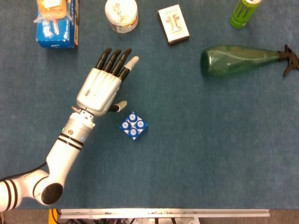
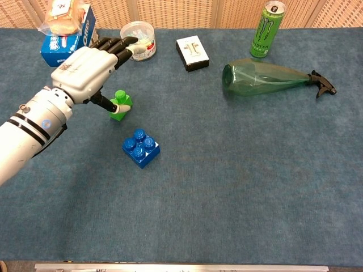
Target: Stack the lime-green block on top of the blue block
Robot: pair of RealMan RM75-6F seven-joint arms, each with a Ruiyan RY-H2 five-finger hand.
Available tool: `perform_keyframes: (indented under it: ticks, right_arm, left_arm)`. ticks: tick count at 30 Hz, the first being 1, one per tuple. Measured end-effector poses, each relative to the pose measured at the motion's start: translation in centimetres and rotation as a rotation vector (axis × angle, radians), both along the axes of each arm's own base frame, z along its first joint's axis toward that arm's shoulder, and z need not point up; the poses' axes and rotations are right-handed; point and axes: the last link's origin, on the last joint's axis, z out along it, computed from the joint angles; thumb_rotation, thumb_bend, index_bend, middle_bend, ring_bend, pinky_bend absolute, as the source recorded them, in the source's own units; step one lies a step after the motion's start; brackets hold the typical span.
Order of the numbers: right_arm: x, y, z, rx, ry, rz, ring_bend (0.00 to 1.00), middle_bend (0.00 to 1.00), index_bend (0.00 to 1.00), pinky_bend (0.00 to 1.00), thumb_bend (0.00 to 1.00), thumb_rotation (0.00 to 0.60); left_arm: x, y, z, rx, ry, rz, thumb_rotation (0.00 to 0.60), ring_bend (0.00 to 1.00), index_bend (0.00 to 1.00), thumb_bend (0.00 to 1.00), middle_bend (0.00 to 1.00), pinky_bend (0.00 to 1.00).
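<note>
The lime-green block (image 2: pixel 122 101) sits on the blue carpet, seen only in the chest view; in the head view my left hand (image 1: pixel 100 88) covers it. That hand (image 2: pixel 85 71) hovers over the block with its fingers stretched out and apart, and its thumb tip reaches down to the block's near side. It grips nothing. The blue block (image 1: pixel 133 126) (image 2: pixel 140 148) lies a short way nearer and to the right of the hand, untouched. My right hand shows in neither view.
Along the far edge stand a blue snack box (image 1: pixel 56 23), a round plastic tub (image 1: pixel 121 15), a small white box (image 1: pixel 173 24) and a green can (image 1: pixel 244 11). A green spray bottle (image 1: pixel 240 59) lies on its side at the right.
</note>
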Motion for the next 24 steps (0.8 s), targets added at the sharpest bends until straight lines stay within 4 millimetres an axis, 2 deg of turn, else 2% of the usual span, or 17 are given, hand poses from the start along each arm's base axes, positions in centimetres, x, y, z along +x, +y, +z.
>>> perform_keyframes:
  ticks: [12,24]
  right_arm:
    - [-0.3,-0.1,0.3,-0.024,0.008,-0.028,0.31,0.37,0.49,0.49,0.53,0.6]
    - [-0.3,0.4,0.8,-0.032,-0.017,-0.015,0.31,0.37,0.49,0.49,0.53,0.6]
  left_arm:
    - [1.1,1.0,-3.2,-0.021,0.104,-0.054,0.6,0.0,0.0,0.13,0.0,0.01]
    - [0.7,1.4,-3.8,-0.045,0.07,-0.123,0.6,0.0,0.0,0.13,0.0,0.01]
